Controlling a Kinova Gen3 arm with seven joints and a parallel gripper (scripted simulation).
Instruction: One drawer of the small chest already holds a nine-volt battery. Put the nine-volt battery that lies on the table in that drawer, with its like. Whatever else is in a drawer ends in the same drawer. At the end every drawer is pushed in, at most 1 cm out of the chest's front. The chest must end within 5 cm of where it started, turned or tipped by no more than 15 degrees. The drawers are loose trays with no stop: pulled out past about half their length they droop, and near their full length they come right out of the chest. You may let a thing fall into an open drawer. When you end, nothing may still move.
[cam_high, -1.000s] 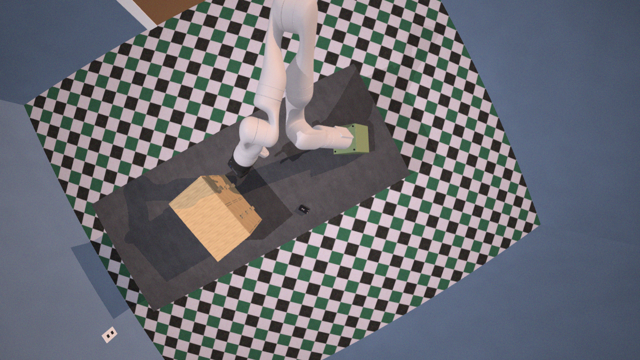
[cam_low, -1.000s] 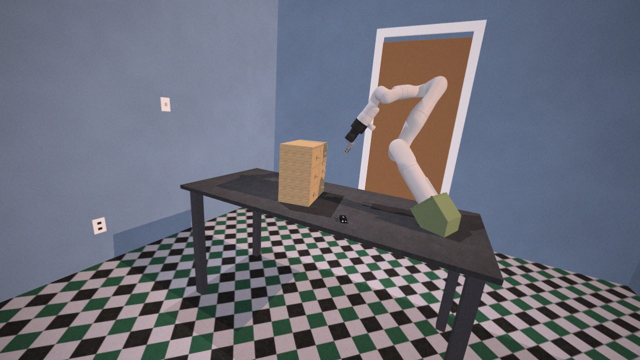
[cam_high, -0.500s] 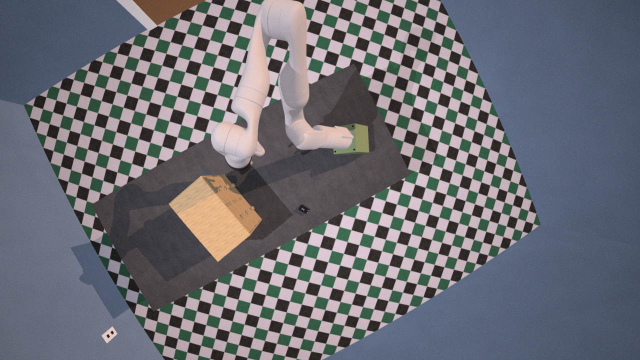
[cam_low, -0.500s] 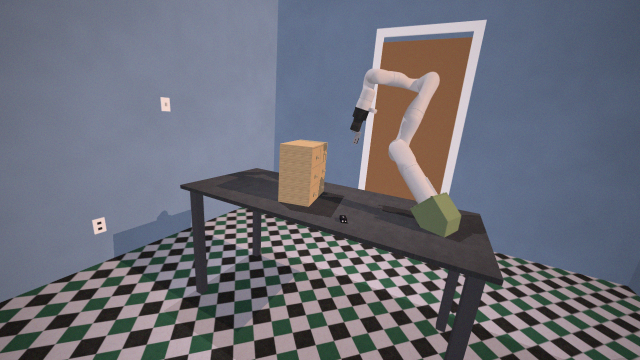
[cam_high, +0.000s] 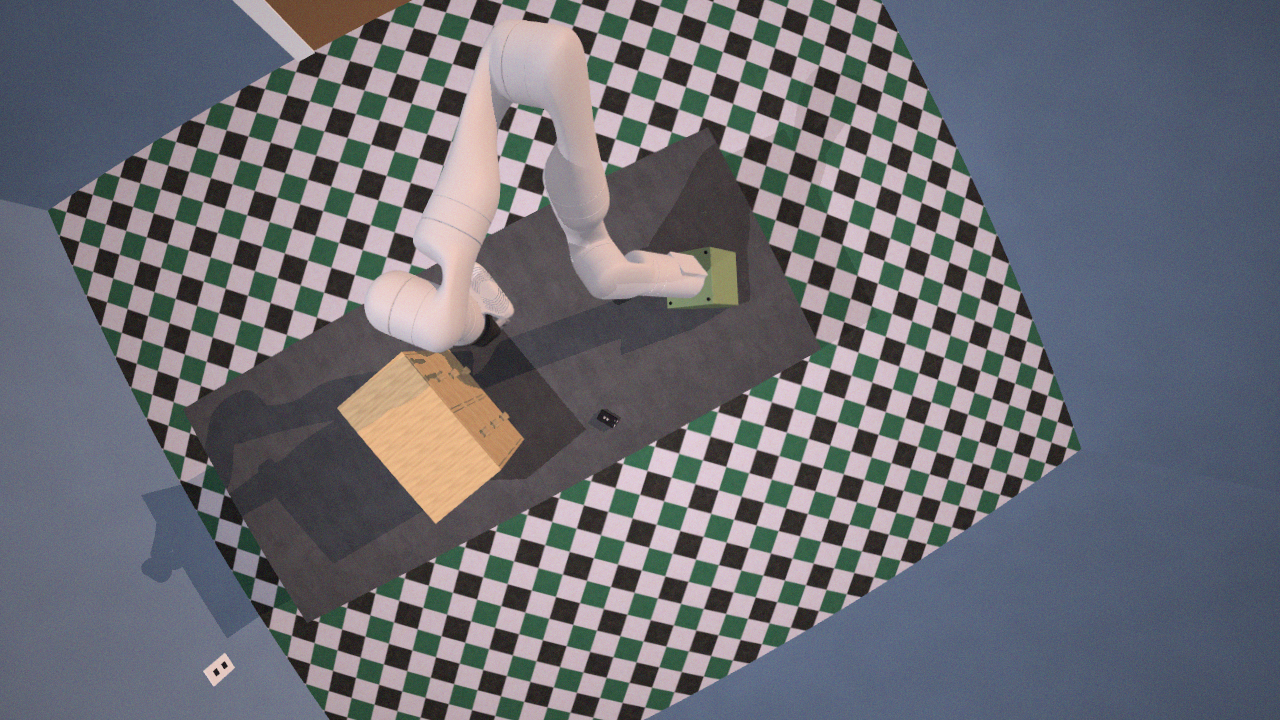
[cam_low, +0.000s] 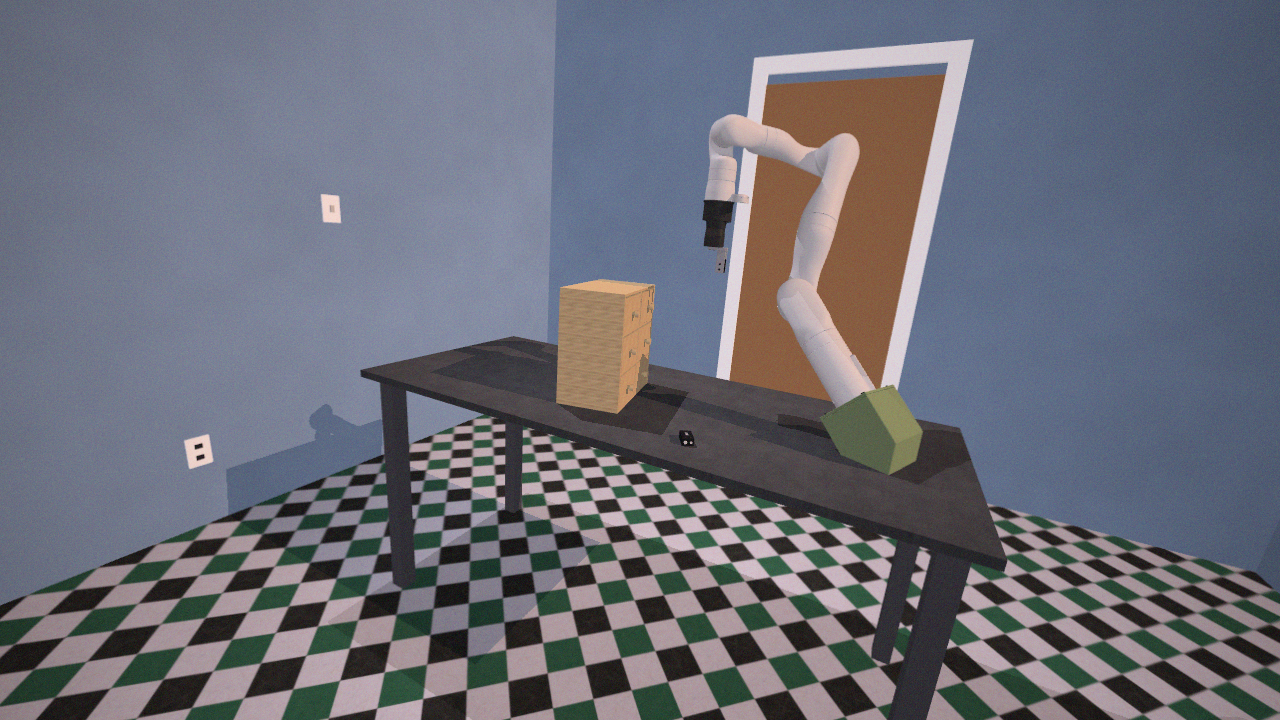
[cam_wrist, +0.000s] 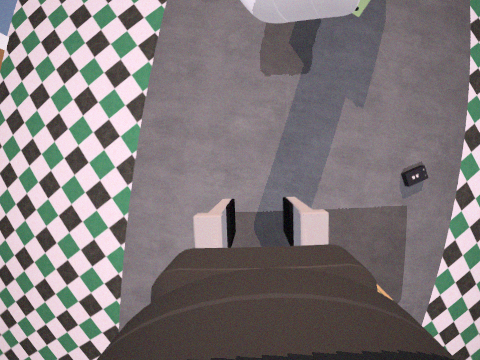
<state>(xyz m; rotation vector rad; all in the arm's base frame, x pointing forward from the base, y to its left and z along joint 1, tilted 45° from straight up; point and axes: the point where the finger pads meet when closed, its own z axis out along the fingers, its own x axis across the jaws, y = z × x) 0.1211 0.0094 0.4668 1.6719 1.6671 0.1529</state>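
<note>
The small wooden chest (cam_high: 429, 431) stands on the dark table, its knobbed drawer fronts (cam_low: 638, 340) facing the arm's side; all drawers look pushed in. It shows in the exterior view too (cam_low: 601, 343). The black nine-volt battery (cam_high: 608, 417) lies flat on the table right of the chest, also in the exterior view (cam_low: 686, 437) and at the right of the wrist view (cam_wrist: 414, 175). My gripper (cam_wrist: 259, 215) (cam_low: 720, 262) hangs high above the table, pointing down, beside the chest's front. Its fingers stand apart with nothing between them.
The arm's green base block (cam_high: 708, 279) (cam_low: 872, 428) sits at the table's far right end. The table edge runs close to the battery. A door stands behind the arm.
</note>
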